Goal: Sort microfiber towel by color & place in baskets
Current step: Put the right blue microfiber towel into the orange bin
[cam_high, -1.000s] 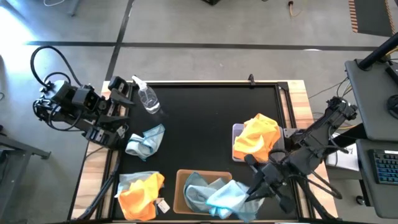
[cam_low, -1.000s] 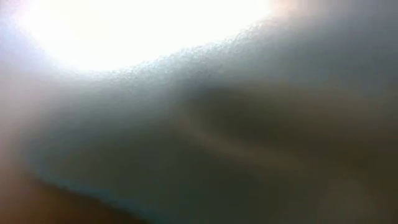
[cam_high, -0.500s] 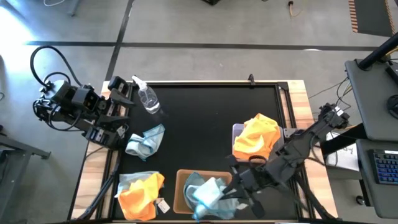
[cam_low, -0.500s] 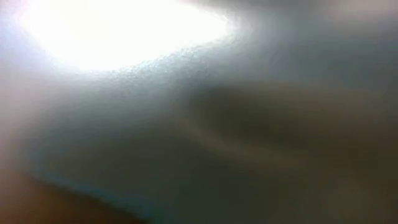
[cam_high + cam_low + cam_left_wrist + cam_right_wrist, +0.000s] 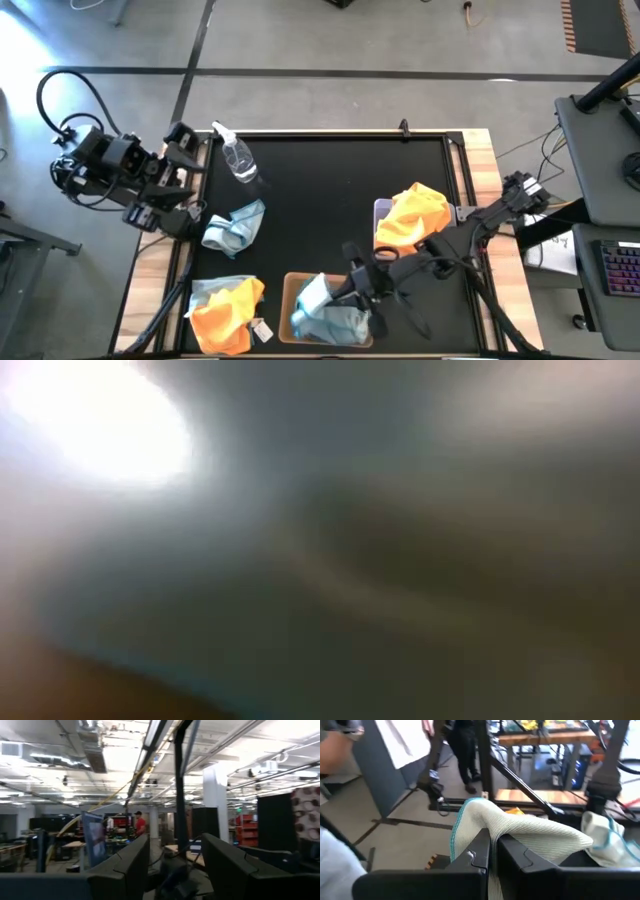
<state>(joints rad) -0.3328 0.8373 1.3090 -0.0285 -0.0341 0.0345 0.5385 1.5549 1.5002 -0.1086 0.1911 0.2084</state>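
Observation:
My right gripper (image 5: 345, 290) reaches in from the table's right and is shut on a pale blue microfiber towel (image 5: 312, 298) over the tan-brown basket (image 5: 288, 310), which holds more pale blue cloth (image 5: 340, 323). Orange towels (image 5: 415, 220) are heaped on the light grey basket (image 5: 379, 210). One pale blue towel (image 5: 235, 225) lies on the black mat, and an orange and blue pile (image 5: 225, 308) lies at the near left. My left gripper (image 5: 190, 178) waits open at the table's left edge, holding nothing (image 5: 175, 870). My right gripper pinches the pale blue towel between its two shut fingers (image 5: 481, 854). A fold of several layers (image 5: 520, 827) bulges out past the fingertips. The fingers come about level from the table's right. The cloth droops over the tan-brown basket; whether it rests on the cloths inside, I cannot tell.
A clear spray bottle (image 5: 238, 158) lies at the far left of the mat. The mat's middle (image 5: 330, 190) is bare. Something close and blurred fills the low view. A person in red (image 5: 140, 826) stands far off in the room.
My right gripper has swung toward the table's left and slightly down, staying shut on the pale blue towel. The towel has been carried from the tan-brown basket's right rim to over its left half and now hangs bunched up.

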